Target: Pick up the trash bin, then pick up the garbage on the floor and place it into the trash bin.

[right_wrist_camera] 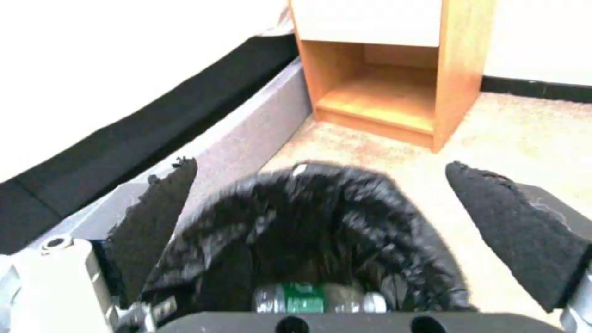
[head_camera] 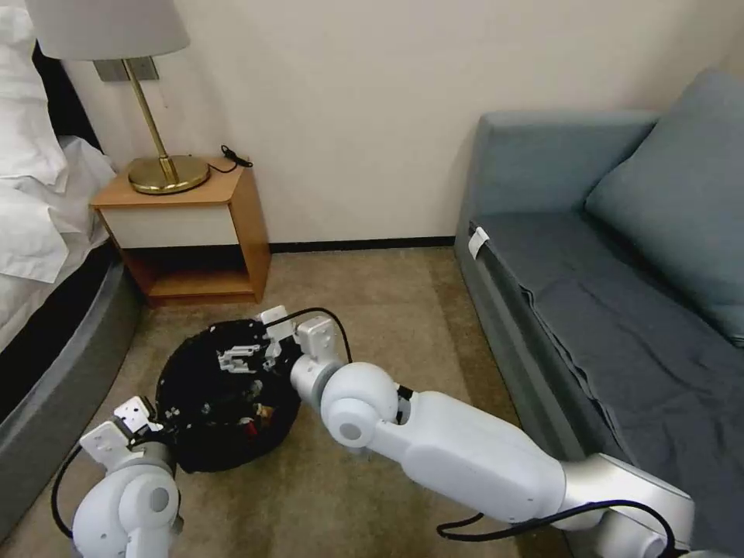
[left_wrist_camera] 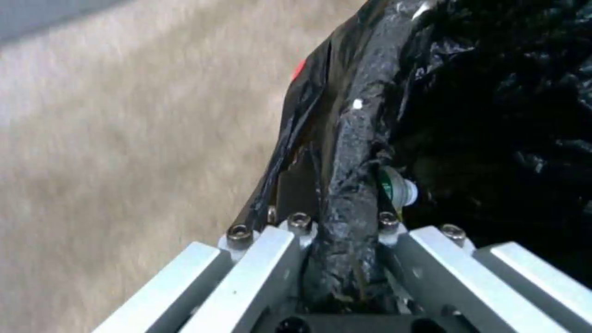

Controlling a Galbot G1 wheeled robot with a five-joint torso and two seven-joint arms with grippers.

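Left pincer clamped on trash bin rim; right pincer wide open, empty, over the bin; bottle inside.

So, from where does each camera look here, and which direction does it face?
Head view: from the robot's head, forward and down at carpet, the trash bin, nightstand and sofa; both arms show.
Left wrist view: along the left tool, clamped on the bin's rim.
Right wrist view: between the right tool's open fingers, forward over the bin toward the nightstand and bed.
Shared: the bin and the bottle inside.
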